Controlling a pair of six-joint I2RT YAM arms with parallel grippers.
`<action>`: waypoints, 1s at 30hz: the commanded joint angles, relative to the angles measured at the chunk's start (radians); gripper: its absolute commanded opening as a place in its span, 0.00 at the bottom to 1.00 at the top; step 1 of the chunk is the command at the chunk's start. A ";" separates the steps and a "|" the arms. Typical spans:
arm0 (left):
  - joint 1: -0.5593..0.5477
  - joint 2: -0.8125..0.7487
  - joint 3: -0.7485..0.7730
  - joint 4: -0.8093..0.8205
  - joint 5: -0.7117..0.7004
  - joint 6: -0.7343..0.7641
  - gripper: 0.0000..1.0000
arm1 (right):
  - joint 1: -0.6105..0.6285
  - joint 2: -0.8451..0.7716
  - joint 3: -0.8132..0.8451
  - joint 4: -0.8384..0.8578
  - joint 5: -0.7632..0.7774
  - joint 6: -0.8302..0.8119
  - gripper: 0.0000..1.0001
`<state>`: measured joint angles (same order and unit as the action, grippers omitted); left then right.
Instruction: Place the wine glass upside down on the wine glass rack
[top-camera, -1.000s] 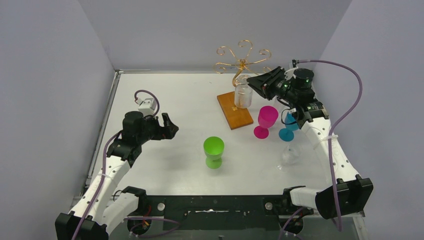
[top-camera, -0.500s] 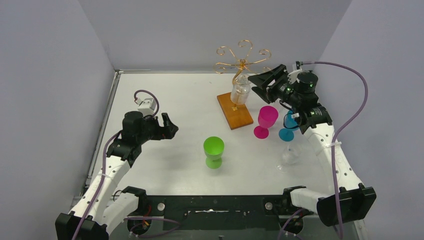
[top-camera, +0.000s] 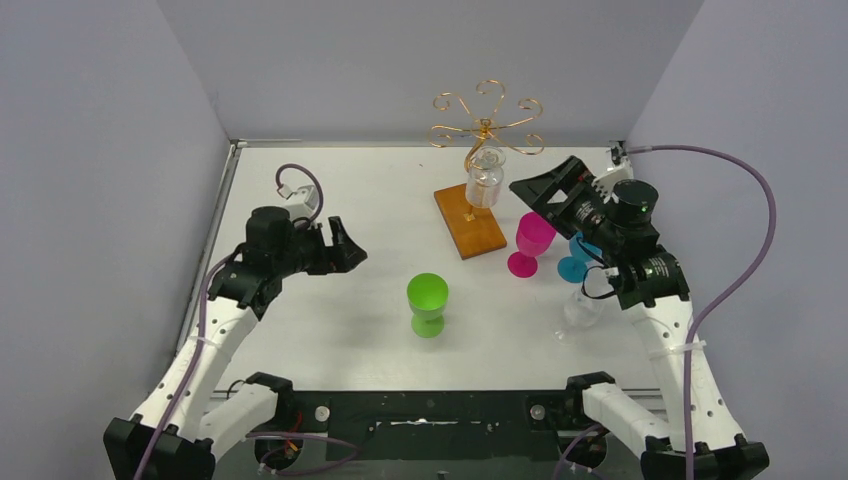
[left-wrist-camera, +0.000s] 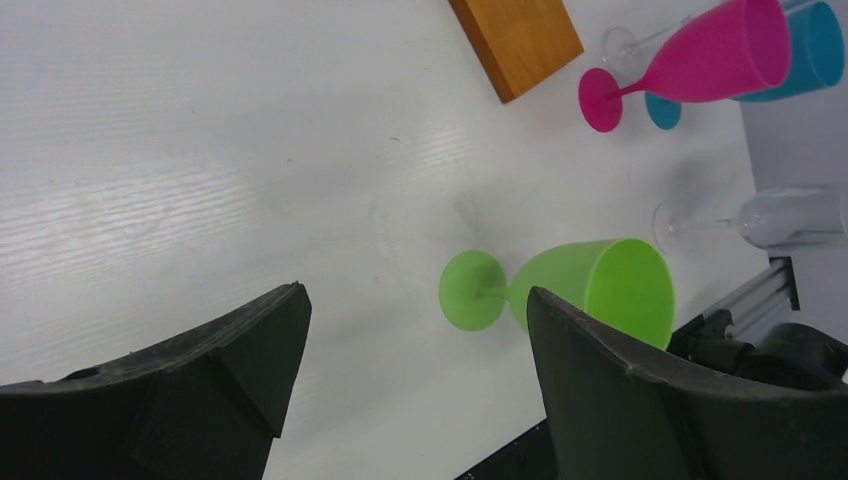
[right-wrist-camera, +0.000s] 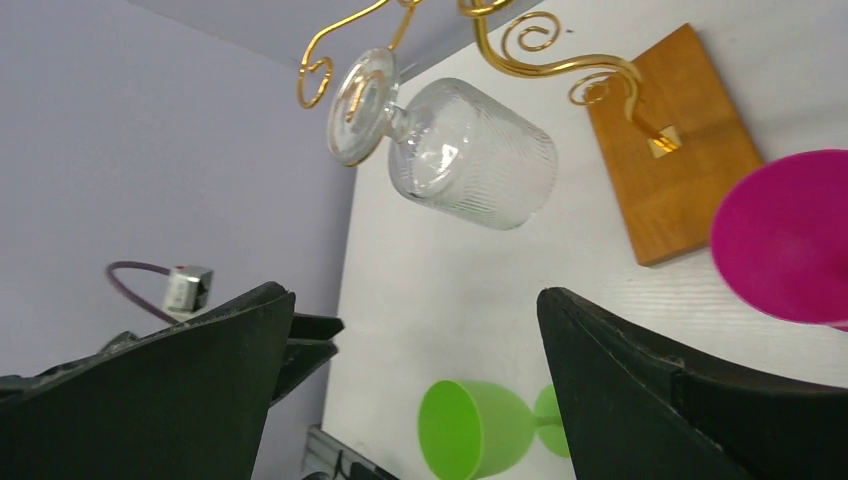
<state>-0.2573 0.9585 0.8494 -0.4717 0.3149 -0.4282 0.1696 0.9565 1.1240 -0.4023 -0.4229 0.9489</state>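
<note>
Jaws of my left gripper (left-wrist-camera: 415, 300) stand wide apart with nothing between them, hovering over the white table (top-camera: 330, 180) on its left side. Just past them, a green glass (top-camera: 427, 300) stands upright near the table's middle. On the near right, a clear stemmed glass (top-camera: 580, 310) sits beside my right arm. Farther back, 1 pink glass (top-camera: 533, 238) and 1 blue glass (top-camera: 578, 258) stand close together, the blue partly hidden by that arm. My right gripper (right-wrist-camera: 415, 300) is also spread open and empty, apart from the rack and pointed toward it. At the far end, the wine glass rack (top-camera: 485, 125) rises from its wooden base. The wine glass (right-wrist-camera: 470, 155) hangs upside down from 1 gold curl by its foot, bowl above the base.
</note>
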 joint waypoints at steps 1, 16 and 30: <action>-0.084 -0.002 0.097 -0.068 0.047 -0.039 0.77 | -0.005 -0.067 0.000 -0.128 0.129 -0.241 0.98; -0.486 0.101 0.167 -0.041 -0.256 -0.146 0.50 | -0.006 -0.242 -0.094 -0.146 0.167 -0.413 0.98; -0.505 0.245 0.171 0.029 -0.219 -0.099 0.47 | -0.004 -0.256 -0.195 -0.062 0.023 -0.395 0.96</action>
<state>-0.7536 1.1915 0.9714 -0.4950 0.0910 -0.5591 0.1696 0.7063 0.9424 -0.5568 -0.3462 0.5575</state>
